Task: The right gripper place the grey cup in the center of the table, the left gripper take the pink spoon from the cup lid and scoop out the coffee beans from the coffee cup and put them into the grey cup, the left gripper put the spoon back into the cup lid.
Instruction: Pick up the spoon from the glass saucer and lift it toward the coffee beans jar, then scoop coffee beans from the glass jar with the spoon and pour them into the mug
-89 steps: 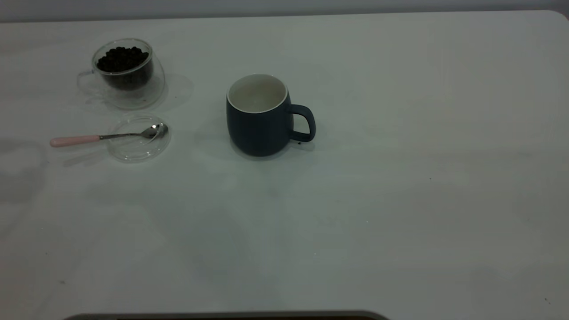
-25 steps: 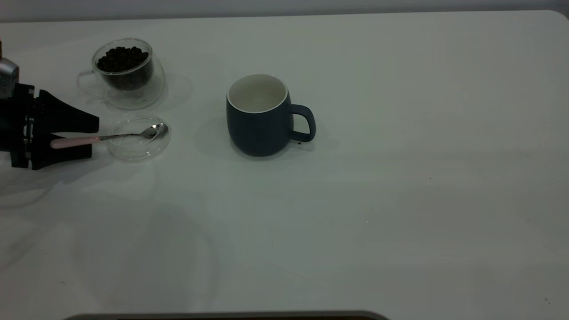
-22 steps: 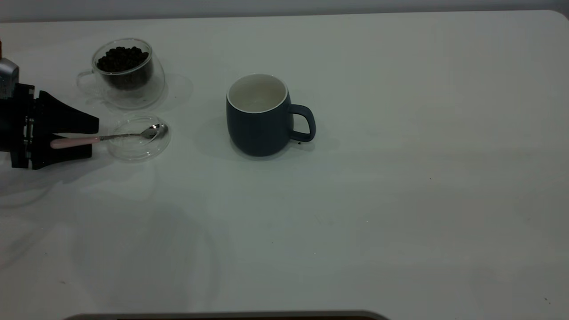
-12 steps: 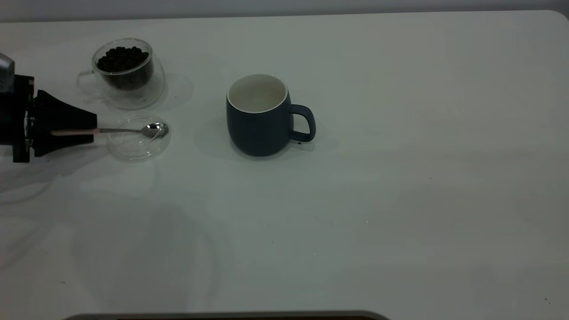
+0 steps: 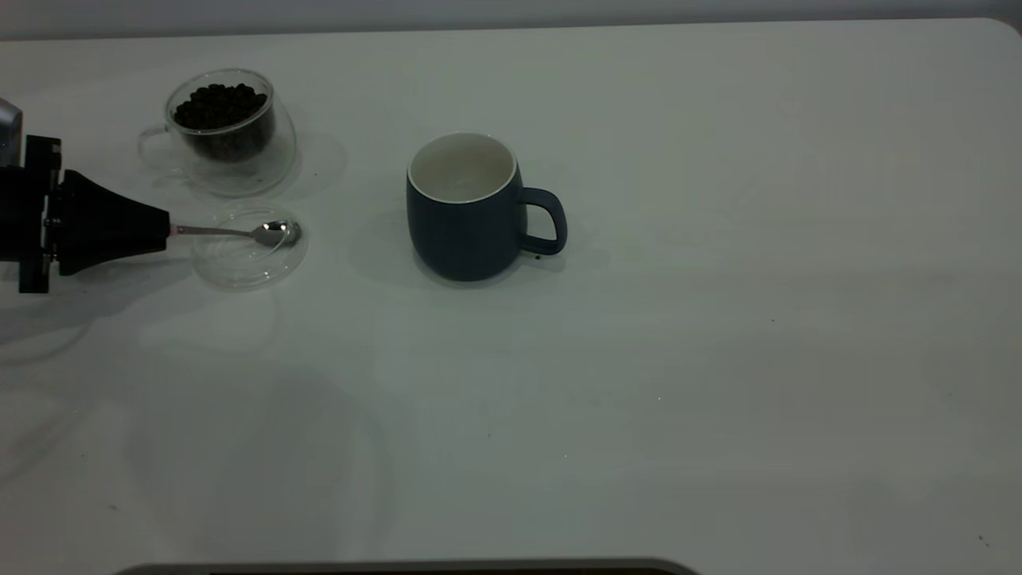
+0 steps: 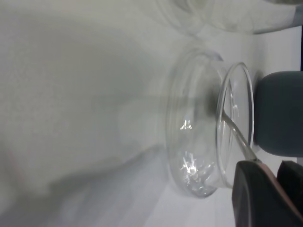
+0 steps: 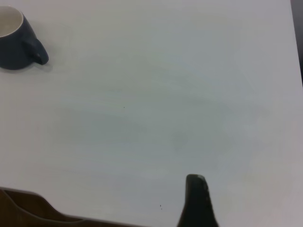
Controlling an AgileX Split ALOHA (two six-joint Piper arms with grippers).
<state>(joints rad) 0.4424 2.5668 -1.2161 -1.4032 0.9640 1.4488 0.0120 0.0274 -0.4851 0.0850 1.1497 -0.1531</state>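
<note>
At the exterior frame's left edge, the left gripper [image 5: 164, 229] clamped the pink spoon [image 5: 239, 232], pointing right. Its shiny bowl lay over the cup lid [image 5: 231, 267].

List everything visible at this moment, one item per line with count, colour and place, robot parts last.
grey cup: one, dark blue-grey with white inside, centre of the table, handle pointing right.
coffee cup: one, clear glass, far left.
coffee beans: a dark heap, inside the coffee cup.
cup lid: one, clear glass, in front of the coffee cup.
pink spoon: one, metal bowl over the lid, handle inside the gripper.
table: one, white.
left gripper: black, left edge, closed on the spoon handle.
right gripper: one dark finger seen, wrist view only.
</note>
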